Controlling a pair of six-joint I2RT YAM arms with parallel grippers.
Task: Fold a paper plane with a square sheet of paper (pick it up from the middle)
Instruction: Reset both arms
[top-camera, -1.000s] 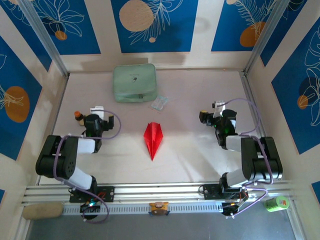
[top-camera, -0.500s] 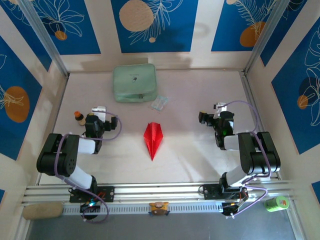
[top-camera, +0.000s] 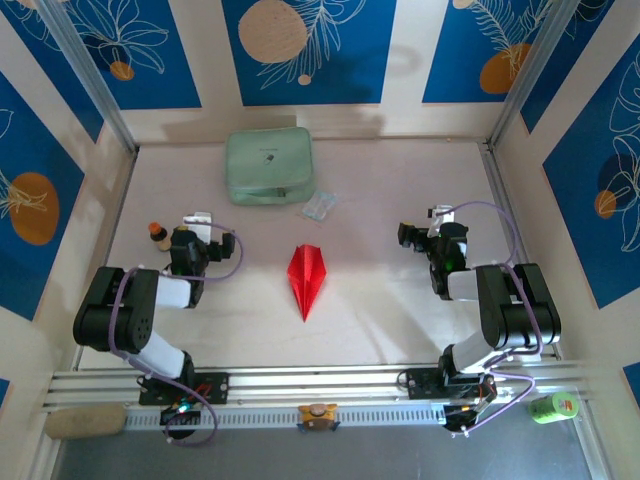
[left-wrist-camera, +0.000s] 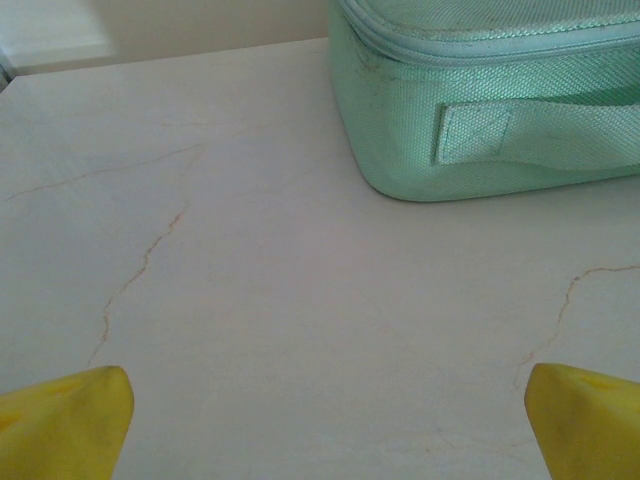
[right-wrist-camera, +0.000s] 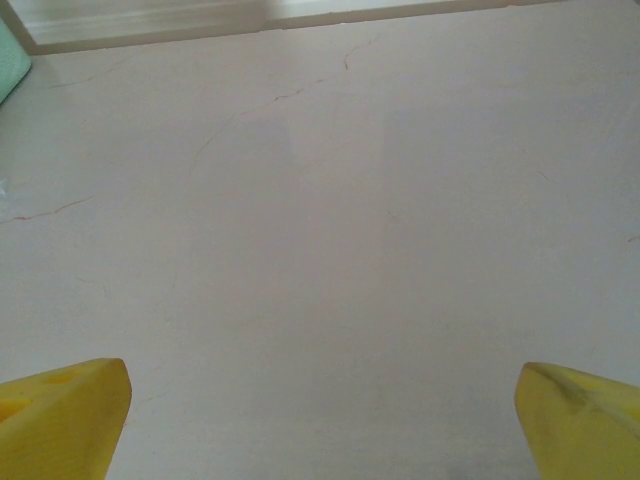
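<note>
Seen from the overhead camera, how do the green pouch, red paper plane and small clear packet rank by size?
1. green pouch, clearly largest
2. paper plane, long but slim
3. clear packet, smallest

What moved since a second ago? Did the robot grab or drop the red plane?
Both arms only shuffled a little: the right arm drew its elbow slightly toward the far side, and the left arm nudged its wrist to the right. Nothing was grabbed or dropped. The left fingers and right fingers are open and empty. The paper plane, green pouch and clear packet stayed put.
</note>
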